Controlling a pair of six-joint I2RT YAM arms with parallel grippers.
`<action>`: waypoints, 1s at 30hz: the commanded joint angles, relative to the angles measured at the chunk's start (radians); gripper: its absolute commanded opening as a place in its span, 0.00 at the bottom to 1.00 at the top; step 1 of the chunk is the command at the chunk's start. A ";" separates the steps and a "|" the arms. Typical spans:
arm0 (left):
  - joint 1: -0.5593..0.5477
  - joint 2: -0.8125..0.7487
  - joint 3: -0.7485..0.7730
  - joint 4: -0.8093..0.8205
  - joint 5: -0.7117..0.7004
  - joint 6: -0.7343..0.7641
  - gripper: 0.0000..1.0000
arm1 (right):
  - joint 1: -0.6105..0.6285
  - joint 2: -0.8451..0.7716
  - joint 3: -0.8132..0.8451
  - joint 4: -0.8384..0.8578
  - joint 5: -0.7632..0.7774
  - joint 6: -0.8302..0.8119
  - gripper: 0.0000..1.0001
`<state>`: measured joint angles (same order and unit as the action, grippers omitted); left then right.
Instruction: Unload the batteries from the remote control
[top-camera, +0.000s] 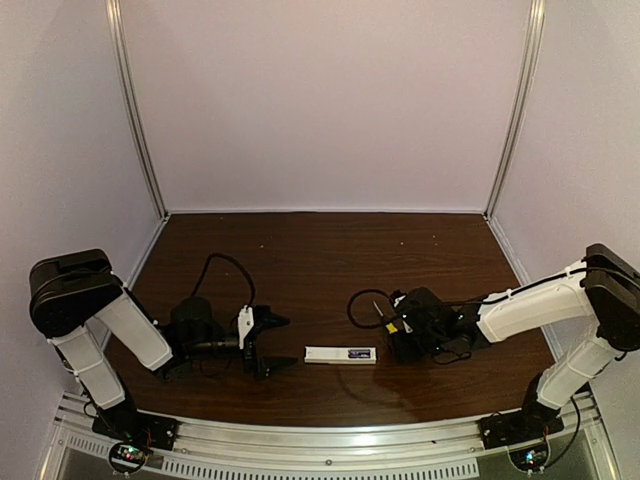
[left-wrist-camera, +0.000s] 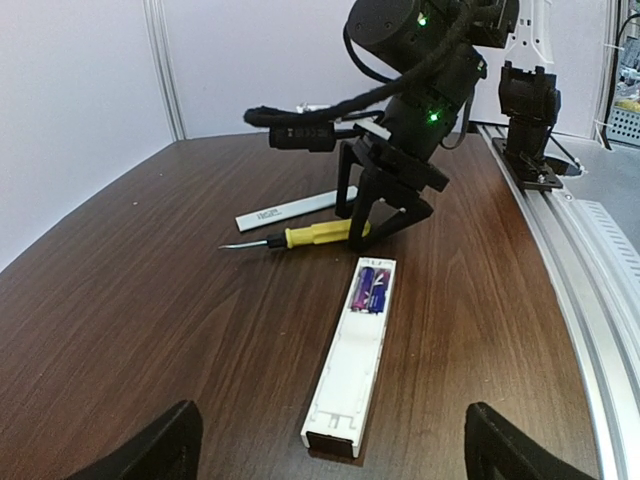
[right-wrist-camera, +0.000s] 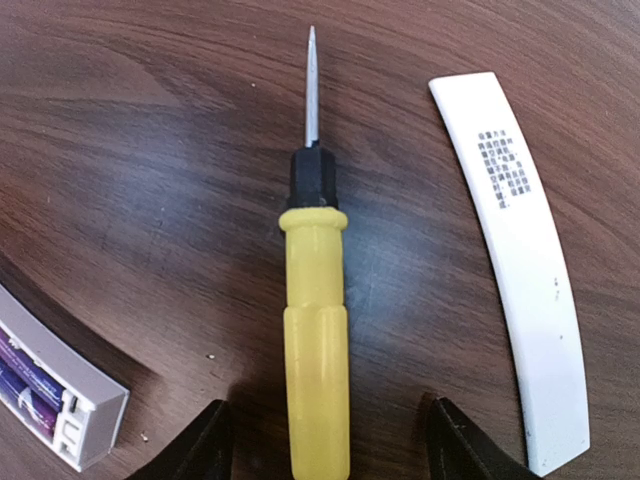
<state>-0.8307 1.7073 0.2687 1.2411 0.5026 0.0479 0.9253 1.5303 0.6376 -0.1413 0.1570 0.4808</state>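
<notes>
The white remote control (top-camera: 330, 354) lies flat between the two arms, its compartment uncovered at the right end. Two purple-blue batteries (left-wrist-camera: 370, 289) sit side by side in that compartment, and they also show at the left edge of the right wrist view (right-wrist-camera: 25, 385). My left gripper (top-camera: 280, 343) is open and low over the table, just left of the remote's near end (left-wrist-camera: 340, 425). My right gripper (right-wrist-camera: 325, 450) is open astride the yellow handle of a screwdriver (right-wrist-camera: 315, 340), with a gap on both sides between the fingers (right-wrist-camera: 200, 448) and the handle.
A thin, flat white cover strip (right-wrist-camera: 515, 260) lies on the table beside the screwdriver, on the side away from the remote. Black cables loop behind both wrists (top-camera: 225, 262). White walls enclose the brown table (top-camera: 320, 250) on three sides.
</notes>
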 joint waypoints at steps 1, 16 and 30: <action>0.007 0.004 0.003 0.041 0.017 0.010 0.93 | 0.006 0.031 0.032 0.011 0.012 -0.019 0.64; 0.008 0.003 0.006 0.036 0.026 0.015 0.91 | 0.002 0.035 0.024 0.023 -0.004 -0.028 0.21; 0.007 -0.001 0.001 0.038 0.023 0.017 0.91 | 0.000 -0.087 0.057 -0.022 -0.056 -0.066 0.00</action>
<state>-0.8307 1.7073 0.2687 1.2407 0.5159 0.0547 0.9253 1.5211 0.6724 -0.1497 0.1333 0.4358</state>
